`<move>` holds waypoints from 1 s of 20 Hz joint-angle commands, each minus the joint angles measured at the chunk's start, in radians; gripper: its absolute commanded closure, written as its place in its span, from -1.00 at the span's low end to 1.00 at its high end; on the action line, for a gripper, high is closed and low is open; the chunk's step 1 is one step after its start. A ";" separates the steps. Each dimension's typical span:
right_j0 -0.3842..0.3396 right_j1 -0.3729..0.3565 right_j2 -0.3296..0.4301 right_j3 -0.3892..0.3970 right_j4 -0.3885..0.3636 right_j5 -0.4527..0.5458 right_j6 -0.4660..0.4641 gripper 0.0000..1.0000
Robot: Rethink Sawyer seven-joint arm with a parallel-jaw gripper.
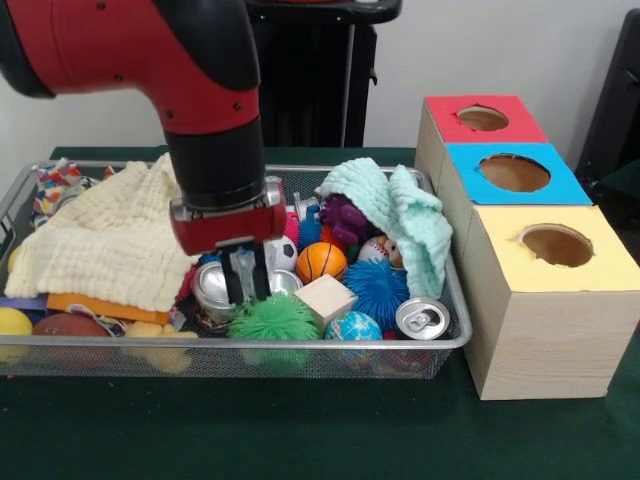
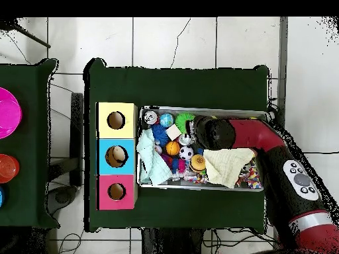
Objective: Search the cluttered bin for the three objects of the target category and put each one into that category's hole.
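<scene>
The wire mesh bin (image 1: 300, 343) is full of toys, and it also shows in the overhead view (image 2: 198, 188). My gripper (image 1: 247, 290) reaches down into the clutter in its front middle, between a silver can (image 1: 210, 290) and a green spiky ball (image 1: 272, 318). I see nothing held in it. In the overhead view an orange toy with dark stripes (image 2: 197, 163), seemingly a toy burger, lies by the yellow cloth. The bear-like plush is hidden. The red-surround hole (image 1: 482, 118) is the farthest on the wooden box and also shows in the overhead view (image 2: 116, 192).
A yellow cloth (image 1: 110, 235) covers the bin's left, a mint cloth (image 1: 400, 215) its right back. A basketball (image 1: 321, 262), blue spiky ball (image 1: 377, 290), wooden cube (image 1: 326, 298) and open can (image 1: 422, 318) lie near the gripper. The blue hole (image 1: 514, 172) adjoins the yellow hole (image 1: 556, 245) and the red one.
</scene>
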State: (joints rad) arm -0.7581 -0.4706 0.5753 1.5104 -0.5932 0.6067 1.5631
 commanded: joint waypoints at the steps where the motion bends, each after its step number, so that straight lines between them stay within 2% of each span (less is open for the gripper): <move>1: 0.028 -0.121 -0.050 0.167 0.049 0.033 0.109 1.00; 7: 0.049 -0.142 -0.067 0.184 0.064 0.006 0.122 1.00; 11: 0.087 -0.165 -0.106 0.193 0.087 0.030 0.165 1.00; 20: 0.158 -0.247 -0.199 0.305 0.161 -0.014 0.261 1.00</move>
State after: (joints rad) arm -0.6311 -0.6653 0.4640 1.6866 -0.4824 0.6065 1.5639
